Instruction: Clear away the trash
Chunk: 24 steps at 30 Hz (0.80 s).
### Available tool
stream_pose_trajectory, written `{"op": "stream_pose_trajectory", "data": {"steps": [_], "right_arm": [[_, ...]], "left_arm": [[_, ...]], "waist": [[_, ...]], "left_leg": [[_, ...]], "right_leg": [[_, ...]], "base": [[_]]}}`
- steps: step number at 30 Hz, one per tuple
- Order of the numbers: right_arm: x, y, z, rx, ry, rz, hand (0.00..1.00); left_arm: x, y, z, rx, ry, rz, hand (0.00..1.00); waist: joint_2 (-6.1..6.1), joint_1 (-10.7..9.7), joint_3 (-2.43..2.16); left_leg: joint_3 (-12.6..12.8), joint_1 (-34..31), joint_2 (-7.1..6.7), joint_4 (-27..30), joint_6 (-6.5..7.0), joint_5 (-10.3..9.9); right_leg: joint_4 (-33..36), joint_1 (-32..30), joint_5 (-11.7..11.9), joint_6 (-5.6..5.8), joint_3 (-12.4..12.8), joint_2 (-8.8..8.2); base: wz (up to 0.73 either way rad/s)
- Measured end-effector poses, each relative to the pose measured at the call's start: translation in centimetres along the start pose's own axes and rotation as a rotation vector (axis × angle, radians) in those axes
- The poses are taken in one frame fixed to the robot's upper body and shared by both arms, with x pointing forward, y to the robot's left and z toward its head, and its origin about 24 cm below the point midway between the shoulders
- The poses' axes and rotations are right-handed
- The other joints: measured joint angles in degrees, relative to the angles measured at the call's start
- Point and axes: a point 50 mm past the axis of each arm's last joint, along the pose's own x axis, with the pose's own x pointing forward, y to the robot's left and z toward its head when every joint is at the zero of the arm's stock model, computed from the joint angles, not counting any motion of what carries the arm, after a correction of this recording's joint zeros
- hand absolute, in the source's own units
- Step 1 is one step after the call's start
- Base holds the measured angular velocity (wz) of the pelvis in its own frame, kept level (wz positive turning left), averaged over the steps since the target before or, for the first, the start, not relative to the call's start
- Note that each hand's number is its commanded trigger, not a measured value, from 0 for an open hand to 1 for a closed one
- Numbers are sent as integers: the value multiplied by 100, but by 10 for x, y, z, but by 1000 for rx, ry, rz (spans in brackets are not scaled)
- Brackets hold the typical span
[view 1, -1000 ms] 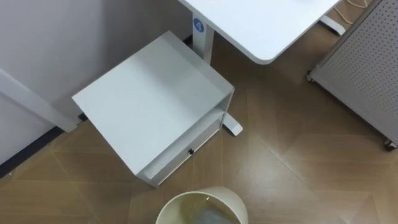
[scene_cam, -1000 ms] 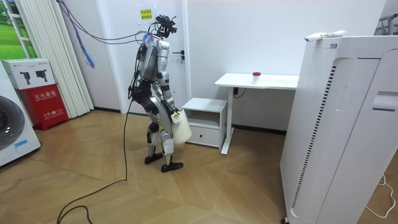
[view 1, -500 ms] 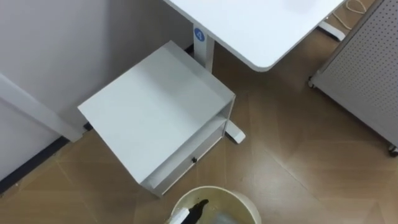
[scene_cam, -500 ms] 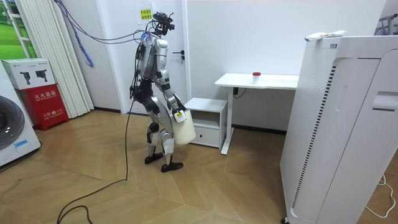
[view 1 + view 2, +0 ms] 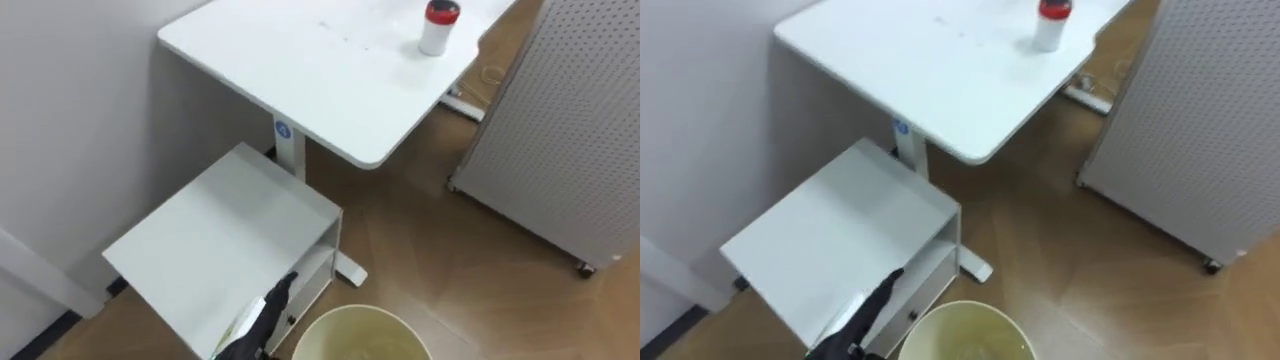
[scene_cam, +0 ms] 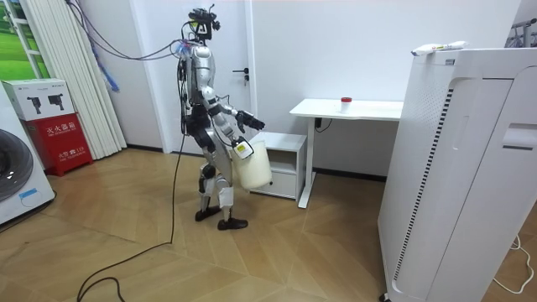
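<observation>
Through my head camera, a plain white table (image 5: 320, 70) at twelve o'clock carries a white bottle (image 5: 438, 25) with a red cap at one o'clock. Just beneath the tabletop is a small round blue sticker (image 5: 284, 130). At eight o'clock stands a pale grey cabinet (image 5: 220, 240), and my black left robot hand (image 5: 262, 322) shows against it. At six o'clock is a cream bin (image 5: 360, 312). The floor (image 5: 460, 260) is brown wood in a herringbone pattern. At three o'clock, a light grey panel (image 5: 570, 110) is dotted all over with fine holes.

eye views: stereo pair on head, steep downward look, close over white desk (image 5: 330, 80) and cabinet (image 5: 225, 250) | room view: standing off, well back, side-on to robot | shared: desk, cabinet, probably bin (image 6: 252, 165)
</observation>
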Motion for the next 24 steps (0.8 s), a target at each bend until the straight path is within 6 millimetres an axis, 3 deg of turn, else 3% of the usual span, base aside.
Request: {"op": "stream_pose_trajectory", "data": {"steps": [3, 6, 8, 17, 22, 24], "right_arm": [[-2, -2, -3, -31, 4, -5, 100], [-3, -5, -5, -27, 2, -15, 100], [-5, -6, -8, -27, 4, -17, 100], [-5, -5, 1, -21, -46, -28, 100], [-6, -7, 3, -48, -57, -24, 100], [-6, -7, 3, -66, -56, -23, 100]], "left_arm": [[0, 5, 7, -16, -38, 46, 0], [-4, 12, 15, -58, -80, 115, 0], [-7, 15, 15, -95, -88, 151, 0], [-11, 34, 28, -154, -146, 282, 0], [-13, 47, 38, -186, -197, 347, 0], [-16, 46, 38, -186, -197, 347, 0]], "waist": [[-38, -46, -31], [-39, -167, -35], [-33, -183, -65], [-19, -187, -65], [33, -285, -59], [74, -317, -82]], "left_leg": [[57, 322, 12, -53, -13, -23], [75, 609, 15, -222, -23, -19], [99, 768, 20, -301, -38, -13], [349, 1077, 23, -417, -65, -7], [412, 1272, 125, -494, -145, -50], [425, 1292, 165, -475, -180, -69]], "right_leg": [[-16, 273, -21, -19, -128, -3], [-148, 577, -21, -5, -140, 42], [-207, 718, -20, -1, -126, 78], [-228, 840, 7, -24, -121, 129], [-320, 1073, 4, -55, -148, 211], [-314, 1081, -7, -68, -160, 256]], "base": [[-11], [-3], [-6], [-14], [-4], [-7]]}}
